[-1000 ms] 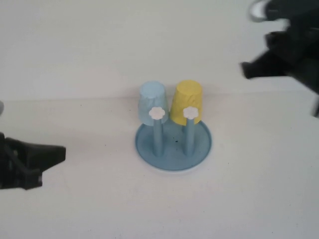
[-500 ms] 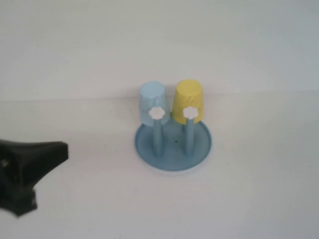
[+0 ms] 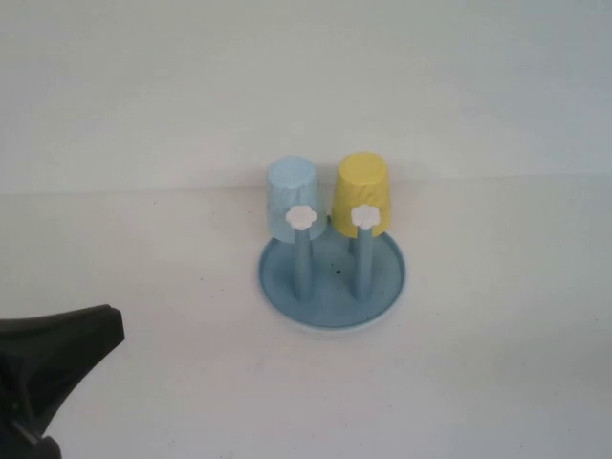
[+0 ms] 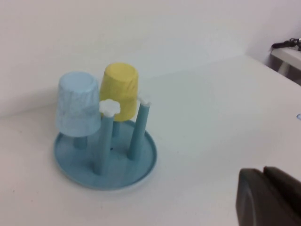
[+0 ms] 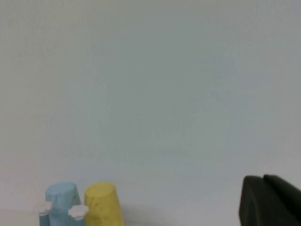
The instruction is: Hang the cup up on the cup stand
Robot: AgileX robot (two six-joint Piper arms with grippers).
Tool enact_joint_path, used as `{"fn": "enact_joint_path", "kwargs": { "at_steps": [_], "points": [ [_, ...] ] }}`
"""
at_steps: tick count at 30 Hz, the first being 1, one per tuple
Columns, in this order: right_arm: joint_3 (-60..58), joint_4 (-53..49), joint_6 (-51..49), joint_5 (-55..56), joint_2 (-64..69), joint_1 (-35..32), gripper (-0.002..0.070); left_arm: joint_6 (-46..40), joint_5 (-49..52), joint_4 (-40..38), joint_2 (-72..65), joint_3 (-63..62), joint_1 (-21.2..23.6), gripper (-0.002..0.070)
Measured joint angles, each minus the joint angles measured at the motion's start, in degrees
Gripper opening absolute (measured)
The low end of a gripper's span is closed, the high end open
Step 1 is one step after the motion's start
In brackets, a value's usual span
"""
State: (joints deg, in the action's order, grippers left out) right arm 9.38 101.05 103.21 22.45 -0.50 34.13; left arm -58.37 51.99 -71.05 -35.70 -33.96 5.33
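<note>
White desk (image 3: 497, 363) and pale wall surround us. On the round blue dish-based cup stand (image 3: 332, 287), the small yellow tapered plastic cup (image 3: 362, 194) sits upside down over a rear peg, beside an inverted light blue cup (image 3: 292, 194); two front pegs with white flower caps (image 3: 302, 217) stand bare. Our left hand (image 3: 91, 330), closed and holding nothing, hangs low at the near left. Our right hand (image 5: 270, 200), also closed and holding nothing, shows only in its wrist view.

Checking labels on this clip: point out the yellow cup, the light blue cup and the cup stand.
yellow cup (image 3: 361, 187), high view, on its upturned side wall.
light blue cup (image 3: 292, 190), high view, on its side wall.
cup stand (image 3: 330, 287), high view, on the bare dish base.
</note>
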Motion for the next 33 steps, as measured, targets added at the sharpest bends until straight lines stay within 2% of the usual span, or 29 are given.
{"fn": "enact_joint_path", "kwargs": {
  "at_steps": [8, 19, 28, 33],
  "points": [
    [0.0, 0.0, -1.2, 2.1, -0.4, 0.0, -0.0001, -0.1, -0.6, -6.9, 0.5, 0.0, 0.0, -0.0001],
    [0.0, 0.1, -1.3, 2.3, -0.3, 0.0, -0.0001, 0.0, -1.1, -6.4, 0.6, 0.1, -0.1, -0.0001],
    [0.0, 0.1, -1.3, 2.4, -0.3, 0.0, -0.0001, -1.1, -8.9, -1.5, 20.5, 1.7, -1.1, -0.0001],
    [0.0, 0.1, -1.3, 2.4, -0.3, 0.0, -0.0001, -2.4, -21.4, -0.4, 26.2, 6.1, -1.1, -0.0001]
  ]
}}
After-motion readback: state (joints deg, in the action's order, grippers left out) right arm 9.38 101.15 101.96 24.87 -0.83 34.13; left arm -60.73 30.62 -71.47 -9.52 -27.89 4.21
